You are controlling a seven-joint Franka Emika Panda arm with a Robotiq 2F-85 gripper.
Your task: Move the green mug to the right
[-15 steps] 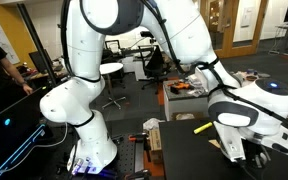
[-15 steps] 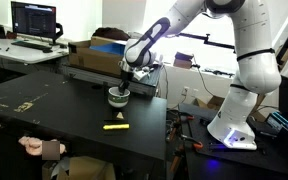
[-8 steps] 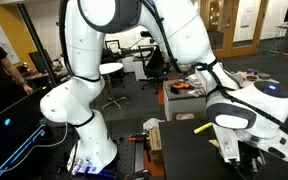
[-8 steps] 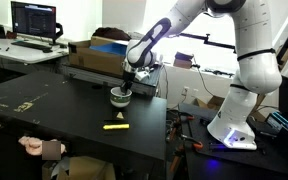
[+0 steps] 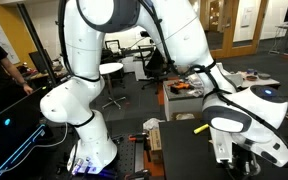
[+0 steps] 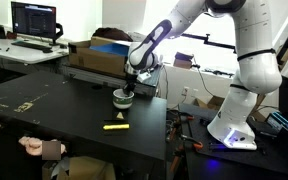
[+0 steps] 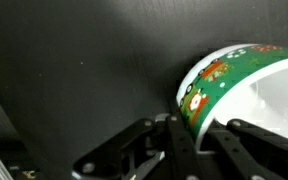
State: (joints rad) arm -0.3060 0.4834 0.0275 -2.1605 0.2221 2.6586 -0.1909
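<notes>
Wrist view: mug [image 7: 224,85] fills the right half, green wall with a printed band, white inside. Gripper [image 7: 199,132] straddles the rim, one of the fingers [image 7: 174,140] against the outer wall and the other on the white inner side. They look pinched on the wall, not spread.

In an exterior view the mug [image 6: 124,98] sits on the black table [image 6: 54,110], beyond the yellow marker [image 6: 114,126] and a little to its right in the picture, well apart from it. The gripper [image 6: 127,88] is straight above it. I can't tell whether the base is touching the table or just off it.

Step in hand, my read: carry the mug rightward.
- A single-wall pinch on a wide, squat mug can pivot, so keep the wrist vertical and go slow.
- Stay low over the table, no big lift.
- Keep the path beyond the marker.
- Set the base flat before letting go.
</notes>
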